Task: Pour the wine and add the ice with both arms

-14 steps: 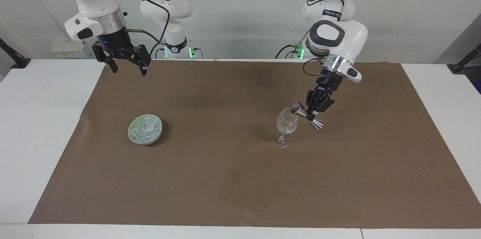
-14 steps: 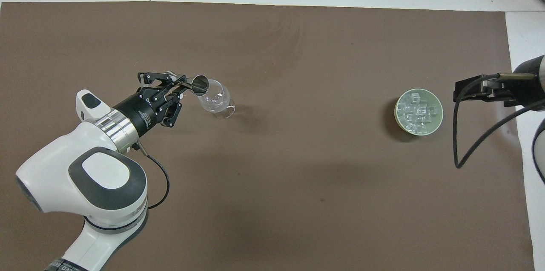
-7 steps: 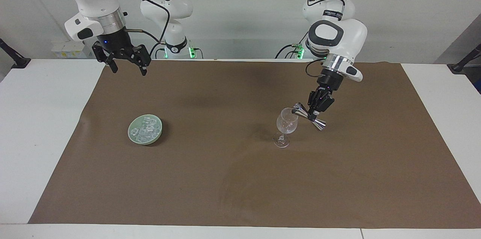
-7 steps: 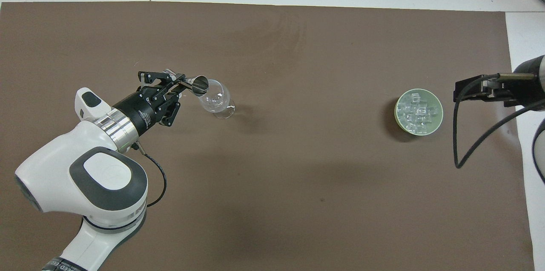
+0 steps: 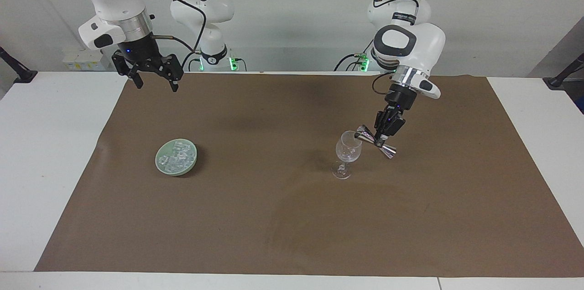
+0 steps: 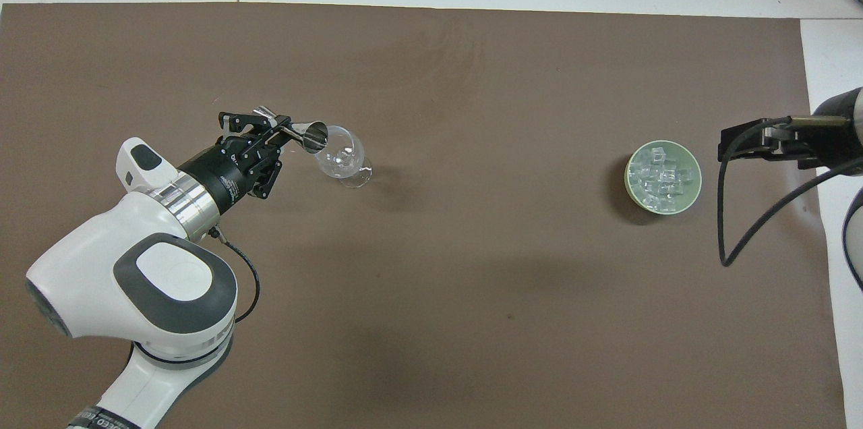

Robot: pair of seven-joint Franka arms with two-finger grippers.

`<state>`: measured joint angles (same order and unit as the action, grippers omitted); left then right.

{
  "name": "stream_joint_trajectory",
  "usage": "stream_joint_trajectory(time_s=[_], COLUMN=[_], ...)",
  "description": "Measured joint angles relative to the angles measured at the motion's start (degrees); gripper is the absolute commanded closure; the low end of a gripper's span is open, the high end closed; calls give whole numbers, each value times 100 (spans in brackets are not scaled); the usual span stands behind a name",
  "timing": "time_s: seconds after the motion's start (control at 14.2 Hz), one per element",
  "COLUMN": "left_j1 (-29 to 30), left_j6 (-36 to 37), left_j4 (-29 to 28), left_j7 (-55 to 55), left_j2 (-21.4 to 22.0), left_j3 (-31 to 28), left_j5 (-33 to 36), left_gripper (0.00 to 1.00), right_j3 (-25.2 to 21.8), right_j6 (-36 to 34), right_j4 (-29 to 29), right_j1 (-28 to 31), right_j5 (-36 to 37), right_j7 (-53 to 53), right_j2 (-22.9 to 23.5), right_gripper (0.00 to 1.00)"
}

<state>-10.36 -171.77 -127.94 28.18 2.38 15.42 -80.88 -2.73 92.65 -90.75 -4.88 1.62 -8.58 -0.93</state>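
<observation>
A clear wine glass (image 5: 347,150) (image 6: 342,158) stands upright on the brown mat. My left gripper (image 5: 381,138) (image 6: 286,135) is shut on a silver double-cone jigger (image 5: 370,140) (image 6: 305,135), tilted with one mouth at the glass's rim. The ice (image 5: 178,156) (image 6: 662,177) is a heap of clear cubes in a pale green round dish (image 5: 164,167) (image 6: 632,187) toward the right arm's end. My right gripper (image 5: 153,81) (image 6: 741,146) is open and empty, up in the air over the mat's edge by its base, and waits.
The brown mat (image 5: 292,217) (image 6: 472,294) covers most of the white table (image 5: 41,144). The left arm's elbow and forearm (image 6: 155,267) hang over the mat toward the robots. A black cable (image 6: 725,226) loops below the right wrist.
My left gripper has turned a little and tipped the jigger further over the glass's rim. The right arm has barely moved.
</observation>
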Motion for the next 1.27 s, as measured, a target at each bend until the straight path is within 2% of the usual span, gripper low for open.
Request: stream_joint_trajectory(time_s=[1.27], left_j1=[-16], left_j6=[-220], left_j4=[91], left_j7=[-345], left_j2=[-43], left_j3=[0], left_j5=[1057], left_gripper=[100], right_j3=[0], right_j6=[0], right_j4=[0], right_j1=[0], right_j5=[0], right_j7=[0], right_j2=[0], right_gripper=[0])
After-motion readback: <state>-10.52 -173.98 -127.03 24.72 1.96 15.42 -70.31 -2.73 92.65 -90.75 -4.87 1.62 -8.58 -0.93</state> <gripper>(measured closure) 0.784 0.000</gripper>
